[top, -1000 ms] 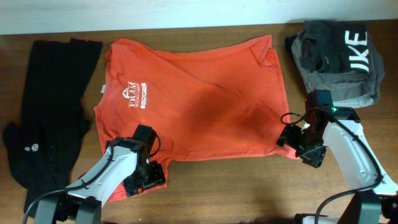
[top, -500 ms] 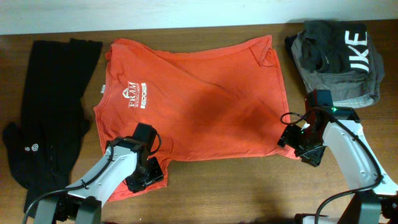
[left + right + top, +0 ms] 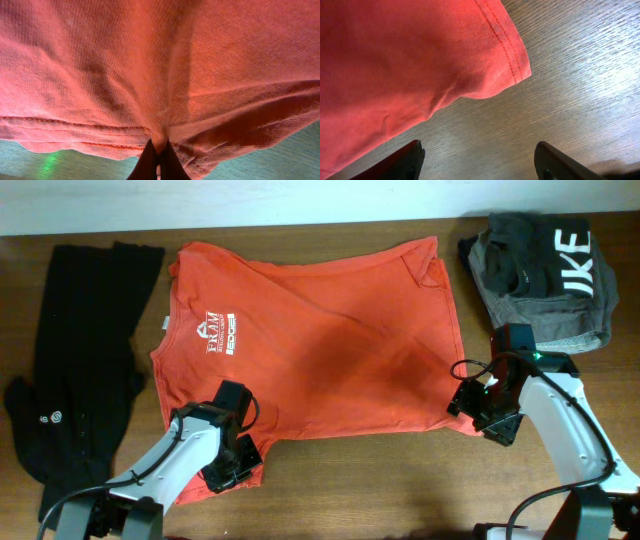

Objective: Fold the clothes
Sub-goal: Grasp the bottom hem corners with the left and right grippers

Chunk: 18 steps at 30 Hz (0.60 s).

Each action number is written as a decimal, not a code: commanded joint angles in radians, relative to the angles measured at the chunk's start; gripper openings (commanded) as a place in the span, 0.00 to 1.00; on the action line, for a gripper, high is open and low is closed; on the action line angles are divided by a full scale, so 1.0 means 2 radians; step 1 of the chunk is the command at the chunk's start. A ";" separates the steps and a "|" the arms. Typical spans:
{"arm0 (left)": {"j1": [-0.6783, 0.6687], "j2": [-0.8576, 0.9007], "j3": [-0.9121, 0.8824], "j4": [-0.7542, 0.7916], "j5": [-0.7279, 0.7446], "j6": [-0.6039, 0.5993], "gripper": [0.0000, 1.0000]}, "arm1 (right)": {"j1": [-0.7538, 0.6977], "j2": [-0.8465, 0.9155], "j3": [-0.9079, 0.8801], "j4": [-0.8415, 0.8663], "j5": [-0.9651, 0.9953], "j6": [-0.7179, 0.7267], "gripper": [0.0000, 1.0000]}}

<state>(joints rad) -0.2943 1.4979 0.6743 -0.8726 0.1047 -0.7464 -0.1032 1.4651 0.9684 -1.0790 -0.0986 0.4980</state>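
Closing just now, the left gripper (image 3: 159, 150) pinches the orange-red cotton T-shirt (image 3: 320, 340)'s hem — the right gripper (image 3: 479, 156) gapes beside it, fold pending.

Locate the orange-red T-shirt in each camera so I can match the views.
Overhead: T-shirt spread flat in the middle, between the black garment and the grey garment.
Left wrist: it fills the frame; left gripper is shut on its edge at bottom centre.
Right wrist: upper left, its corner ahead of the open right gripper.
Shared landmark: the stitched hem, which is the shirt's bottom edge overhead.
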 commanded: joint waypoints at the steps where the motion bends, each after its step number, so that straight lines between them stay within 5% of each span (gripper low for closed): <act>1: -0.001 -0.002 -0.012 0.011 -0.006 -0.006 0.01 | 0.002 -0.002 -0.002 0.001 -0.001 0.002 0.74; 13: -0.001 -0.002 0.002 0.061 0.003 -0.006 0.01 | 0.002 0.014 -0.012 0.056 0.018 -0.011 0.69; 18: -0.001 -0.002 0.002 0.065 -0.012 -0.006 0.01 | 0.002 0.038 -0.012 0.058 0.046 -0.011 0.57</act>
<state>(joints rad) -0.2943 1.4902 0.6762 -0.7662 0.1196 -0.7502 -0.1032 1.5085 0.9569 -0.9657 -0.0631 0.4767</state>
